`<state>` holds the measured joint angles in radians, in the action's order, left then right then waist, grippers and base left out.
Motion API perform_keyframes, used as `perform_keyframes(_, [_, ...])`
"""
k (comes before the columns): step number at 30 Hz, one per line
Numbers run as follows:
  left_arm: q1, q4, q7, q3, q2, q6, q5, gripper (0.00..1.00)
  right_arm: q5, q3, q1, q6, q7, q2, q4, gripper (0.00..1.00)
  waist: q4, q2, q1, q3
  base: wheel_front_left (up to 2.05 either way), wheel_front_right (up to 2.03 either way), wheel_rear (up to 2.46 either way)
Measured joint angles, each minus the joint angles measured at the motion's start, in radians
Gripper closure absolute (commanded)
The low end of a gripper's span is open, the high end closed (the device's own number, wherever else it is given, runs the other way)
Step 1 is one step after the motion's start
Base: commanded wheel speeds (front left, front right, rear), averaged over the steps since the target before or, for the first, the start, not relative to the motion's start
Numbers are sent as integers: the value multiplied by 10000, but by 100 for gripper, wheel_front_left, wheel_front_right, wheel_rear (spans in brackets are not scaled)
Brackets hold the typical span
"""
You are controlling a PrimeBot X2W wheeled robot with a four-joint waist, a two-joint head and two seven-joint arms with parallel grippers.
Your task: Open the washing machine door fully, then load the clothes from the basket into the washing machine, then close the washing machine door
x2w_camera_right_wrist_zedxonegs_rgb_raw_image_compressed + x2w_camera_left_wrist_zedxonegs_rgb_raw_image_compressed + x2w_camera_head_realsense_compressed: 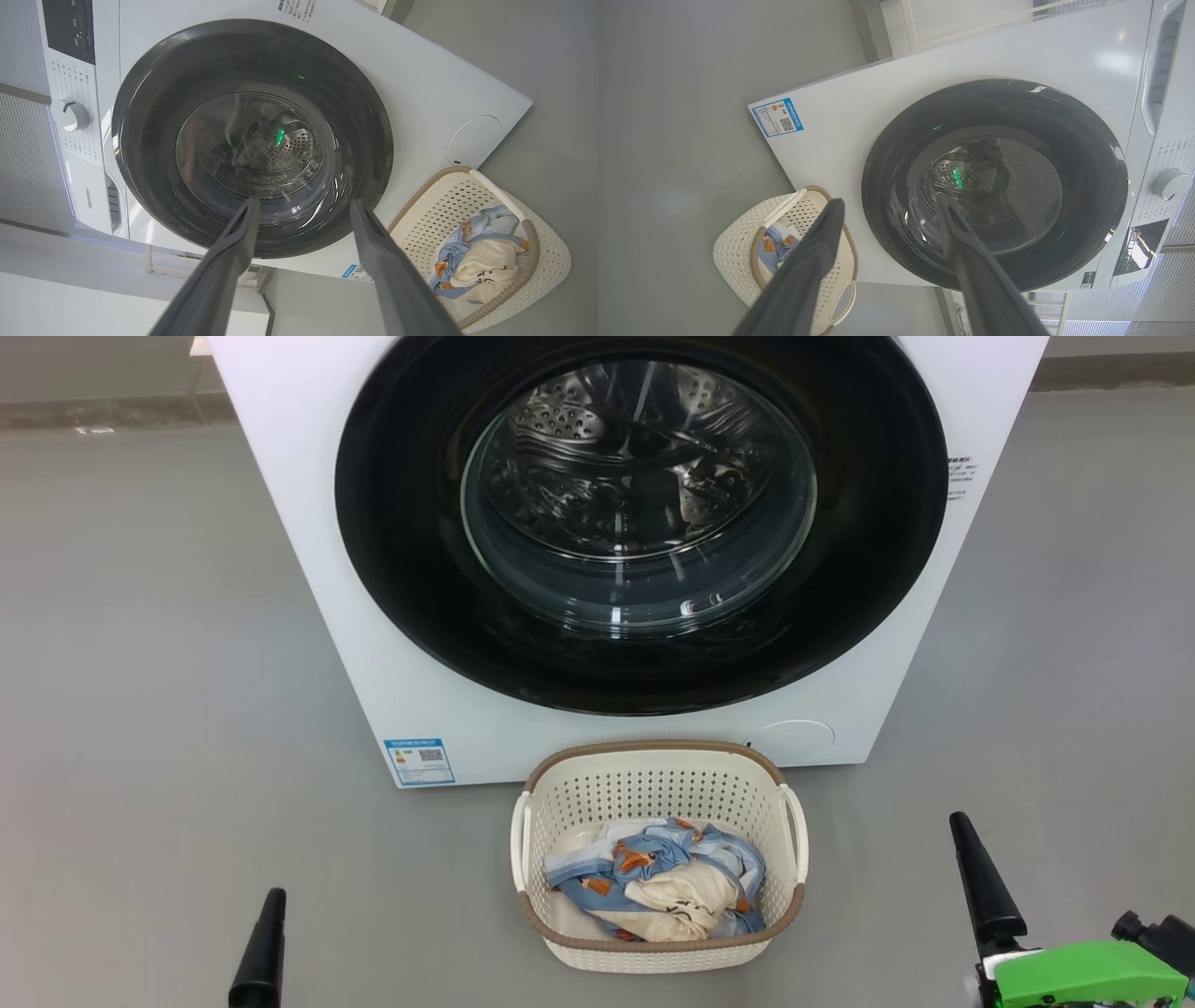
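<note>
Left gripper (889, 201) and right gripper (304, 204) are gaping, empty. Ahead of the jaws the door (644, 523) is sitting shut, and off to one side the clothes (653, 882) are lying in the basket (653, 747). The "Hisense" logo (88, 198) is showing. The blue label (419, 761) is staying unreadable.

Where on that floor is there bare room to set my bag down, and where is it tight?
Wide bare grey floor lies left of the washing machine and the basket, and another patch lies right of them. It is tight where the basket, holding clothes, stands close before the closed door.
</note>
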<state>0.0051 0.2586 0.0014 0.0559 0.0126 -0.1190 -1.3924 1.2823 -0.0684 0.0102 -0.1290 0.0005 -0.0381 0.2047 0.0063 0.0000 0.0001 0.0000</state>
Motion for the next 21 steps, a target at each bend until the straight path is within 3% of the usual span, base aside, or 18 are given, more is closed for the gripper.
perform_keyframes(21, [166, -376, -558, -157, 188, -4, 3751, 0, -3310, 859, 5, 0, -554, -504, -299, 0, 42, 0, 0, -46, 0, 0, 0])
